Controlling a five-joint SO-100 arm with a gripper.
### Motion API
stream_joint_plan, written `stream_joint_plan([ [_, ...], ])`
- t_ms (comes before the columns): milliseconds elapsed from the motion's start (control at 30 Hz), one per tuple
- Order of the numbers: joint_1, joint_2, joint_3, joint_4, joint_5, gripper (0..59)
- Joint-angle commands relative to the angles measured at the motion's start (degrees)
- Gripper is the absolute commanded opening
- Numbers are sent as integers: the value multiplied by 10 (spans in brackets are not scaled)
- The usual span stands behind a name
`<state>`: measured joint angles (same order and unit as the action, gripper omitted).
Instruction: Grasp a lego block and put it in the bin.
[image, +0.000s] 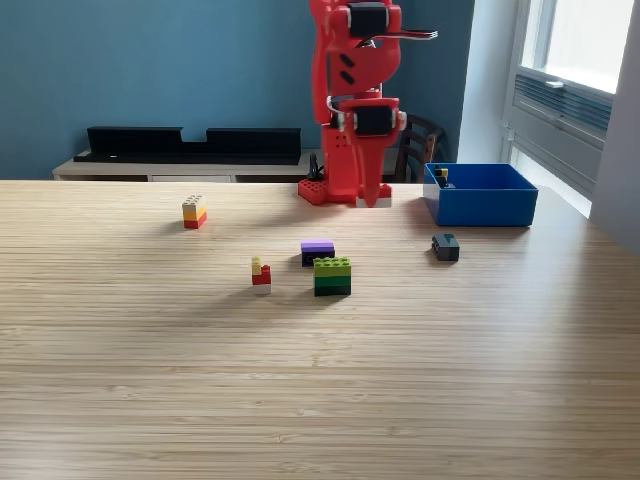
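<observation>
Red arm (355, 90) folded upright at surface (300, 380) far edge; claw (372, 198) pointing down, nearly closed on something small. Blue bin (480, 195) at exterior view's right.

Bright red plastic arm (355, 100), blocky segments, black servo blocks inset, red perforated base, tapered red hand (372, 195).

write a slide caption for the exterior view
Red arm folded at the table's far edge, five lego stacks loose on wood, blue bin on the right.

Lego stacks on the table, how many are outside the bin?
5: yellow-red far left, small red, purple, green mid-table, dark near the bin. More may sit inside.
</observation>
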<state>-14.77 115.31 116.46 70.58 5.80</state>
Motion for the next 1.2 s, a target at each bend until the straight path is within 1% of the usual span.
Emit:
stream_joint_plan([
  [33, -134, 40, -17, 18, 17, 1],
  [300, -304, 40, -26, 33, -27, 1],
  [633, -439, 45, -25, 33, -74, 1],
  [833, -522, 42, -19, 33, -83, 1],
  [1033, -559, 40, -22, 31, -80, 1],
  [1133, -557, 44, -19, 31, -93, 3],
  [1167, -557, 44, -17, 31, -100, 21],
  [1200, -557, 45, -11, 31, -109, 77],
])
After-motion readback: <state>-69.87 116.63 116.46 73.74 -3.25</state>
